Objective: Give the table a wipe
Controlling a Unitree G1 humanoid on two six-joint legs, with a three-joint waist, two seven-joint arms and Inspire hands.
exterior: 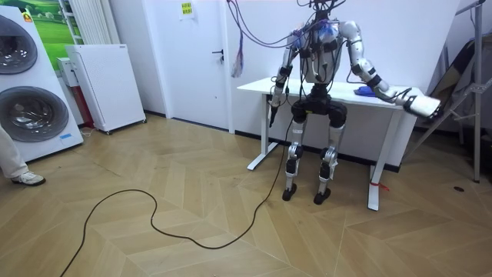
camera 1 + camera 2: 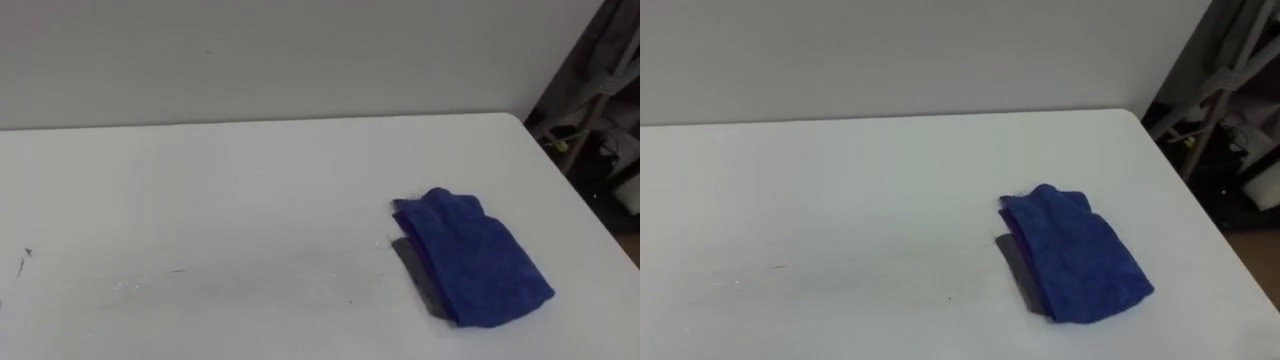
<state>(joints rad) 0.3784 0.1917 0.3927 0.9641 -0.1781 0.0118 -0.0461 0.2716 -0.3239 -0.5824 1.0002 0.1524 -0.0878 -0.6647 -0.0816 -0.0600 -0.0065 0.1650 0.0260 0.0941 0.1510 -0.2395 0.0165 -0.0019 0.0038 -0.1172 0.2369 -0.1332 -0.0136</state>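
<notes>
A folded blue cloth [image 2: 472,257] [image 2: 1075,254] lies on the white table [image 2: 250,190] [image 2: 840,180], right of the middle and towards the front. No hand touches it. In the room view I stand close against the table [image 1: 257,83], facing the wall, and the cloth [image 1: 364,91] is a small blue patch on the top. My left hand [image 1: 271,114] hangs down beside the table's end at the room view's left. My right hand [image 1: 424,105] is stretched out past the table's end at the room view's right, level with the top.
Faint grey smears [image 2: 150,283] mark the table near the front left. A white wall runs along the far edge. Dark stand legs [image 2: 590,110] crowd the floor beyond the right end. Washing machines [image 1: 27,85], a white cabinet [image 1: 104,85] and a person's leg [image 1: 11,161] are far off.
</notes>
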